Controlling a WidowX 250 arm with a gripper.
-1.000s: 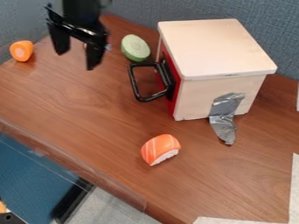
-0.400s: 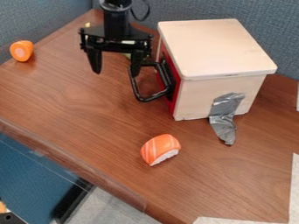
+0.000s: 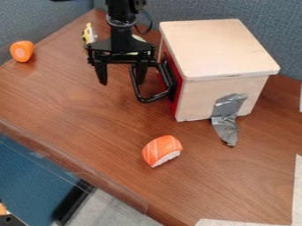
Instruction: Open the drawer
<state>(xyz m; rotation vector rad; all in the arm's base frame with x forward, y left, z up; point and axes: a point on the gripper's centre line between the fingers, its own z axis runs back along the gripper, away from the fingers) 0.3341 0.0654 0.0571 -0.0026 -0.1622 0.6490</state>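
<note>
Hanging from the black arm [image 3: 120, 23] in the upper left of the camera view, with the gripper [image 3: 121, 82] pointed down over the brown table [image 3: 88, 132], fingers spread well apart and nothing between them. Seen with one finger overlapping the loop of the black handle [image 3: 154, 97]; cannot tell contact from mere overlap there. Mounted behind that handle on the side of a pale wooden box [image 3: 218, 48], with its red front against the box: the drawer [image 3: 173, 107]. Stuck to another side of the box, a strip of gray tape [image 3: 225, 114]. Lying in front of the box, a piece of toy sushi [image 3: 162, 151]. Set near the table's far left edge, an orange toy piece [image 3: 22, 51]. Placed behind the gripper, a small yellow-and-white toy [image 3: 88, 33]
</note>
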